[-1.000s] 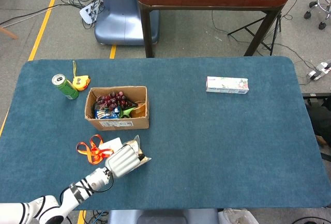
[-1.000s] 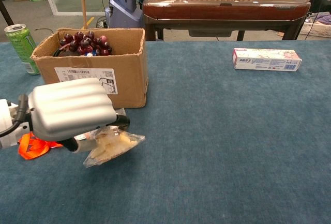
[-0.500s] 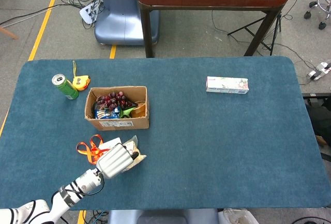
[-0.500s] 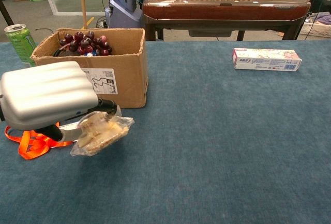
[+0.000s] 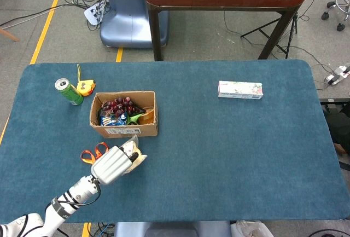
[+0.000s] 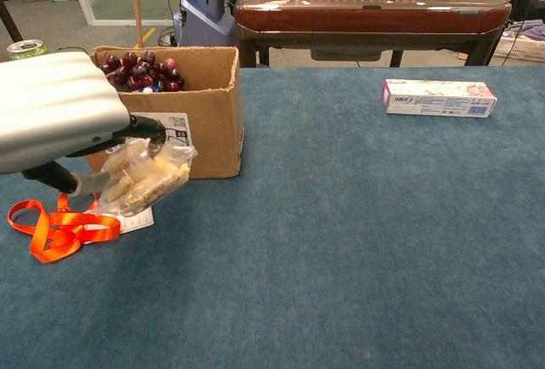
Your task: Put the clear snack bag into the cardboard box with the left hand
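Note:
My left hand (image 5: pixel 111 163) (image 6: pixel 53 110) grips the clear snack bag (image 6: pixel 143 176) (image 5: pixel 134 151) and holds it in the air, just in front of the cardboard box (image 5: pixel 125 129) (image 6: pixel 201 121). The bag hangs below the hand, level with the box's front wall in the chest view. The open box holds dark grapes (image 5: pixel 117 105) (image 6: pixel 136 69) and some colourful packets (image 5: pixel 114 120). My right hand shows in neither view.
An orange ribbon (image 6: pixel 56 227) (image 5: pixel 90 154) and a white card (image 6: pixel 134 220) lie on the blue table under the hand. A green can (image 5: pixel 69 92) (image 6: pixel 25 49) and a small yellow tape measure stand left of the box. A long white carton (image 5: pixel 240 90) (image 6: pixel 438 98) lies far right.
My left hand has risen and moved left toward the box, carrying the snack bag off the table. The ribbon and card beneath it now show more fully in the chest view.

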Motion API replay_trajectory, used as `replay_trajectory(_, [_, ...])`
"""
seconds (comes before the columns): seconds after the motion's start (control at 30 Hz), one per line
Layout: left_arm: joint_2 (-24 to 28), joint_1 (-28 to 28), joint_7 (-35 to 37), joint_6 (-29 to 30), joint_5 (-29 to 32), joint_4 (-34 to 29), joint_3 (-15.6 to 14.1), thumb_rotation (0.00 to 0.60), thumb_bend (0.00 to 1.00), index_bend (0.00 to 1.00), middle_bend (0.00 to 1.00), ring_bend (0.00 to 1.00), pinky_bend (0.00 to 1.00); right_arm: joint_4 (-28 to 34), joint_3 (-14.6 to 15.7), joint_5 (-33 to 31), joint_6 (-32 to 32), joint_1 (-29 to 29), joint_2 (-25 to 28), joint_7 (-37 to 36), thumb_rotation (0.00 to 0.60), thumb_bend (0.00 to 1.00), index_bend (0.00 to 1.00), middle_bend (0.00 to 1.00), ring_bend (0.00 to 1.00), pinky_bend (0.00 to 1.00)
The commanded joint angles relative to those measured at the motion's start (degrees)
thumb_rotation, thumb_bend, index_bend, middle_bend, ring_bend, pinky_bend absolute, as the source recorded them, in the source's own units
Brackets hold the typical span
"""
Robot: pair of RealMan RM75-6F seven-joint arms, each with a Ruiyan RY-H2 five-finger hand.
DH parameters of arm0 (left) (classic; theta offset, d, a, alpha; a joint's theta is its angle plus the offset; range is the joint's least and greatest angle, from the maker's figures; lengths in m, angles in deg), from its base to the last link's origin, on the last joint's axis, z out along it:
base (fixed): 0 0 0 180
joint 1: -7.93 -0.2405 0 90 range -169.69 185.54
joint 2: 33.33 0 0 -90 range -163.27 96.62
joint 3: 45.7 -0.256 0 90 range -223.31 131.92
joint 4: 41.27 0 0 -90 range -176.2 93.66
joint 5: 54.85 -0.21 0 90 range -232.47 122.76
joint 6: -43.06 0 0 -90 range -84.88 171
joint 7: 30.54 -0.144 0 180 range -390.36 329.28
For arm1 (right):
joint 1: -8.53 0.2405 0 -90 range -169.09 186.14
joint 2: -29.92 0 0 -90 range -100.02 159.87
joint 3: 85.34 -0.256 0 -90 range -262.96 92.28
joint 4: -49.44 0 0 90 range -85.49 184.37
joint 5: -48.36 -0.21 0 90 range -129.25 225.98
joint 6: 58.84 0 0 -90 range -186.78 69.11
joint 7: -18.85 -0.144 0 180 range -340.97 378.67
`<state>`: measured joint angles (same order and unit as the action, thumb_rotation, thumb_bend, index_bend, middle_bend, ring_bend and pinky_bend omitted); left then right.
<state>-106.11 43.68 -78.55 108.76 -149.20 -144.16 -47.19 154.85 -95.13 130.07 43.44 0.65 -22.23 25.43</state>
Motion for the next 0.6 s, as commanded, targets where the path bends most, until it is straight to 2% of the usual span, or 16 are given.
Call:
replay_trajectory(0.03, [1.2,-0.6,0.5,1.0,-0.5,-0.9,0.5,0.6,0.3,0.68,0.89,0.79,0.9,0.1,0.0,-0.1,-0.2,0.1,0.0,0.1,0.6,0.1,0.17,0.33,0.21,0.33])
replay_trajectory(0.6, [8.9,-4.0,-4.2,3.3,-3.2,-7.7,0.7,0.6,0.3,0.71,0.91,0.8,0.91,0.1,0.0,-0.6,-1.1,0.6,-0.1,0.6,0.6,0.1,0.17,0.33,0.21,0.33])
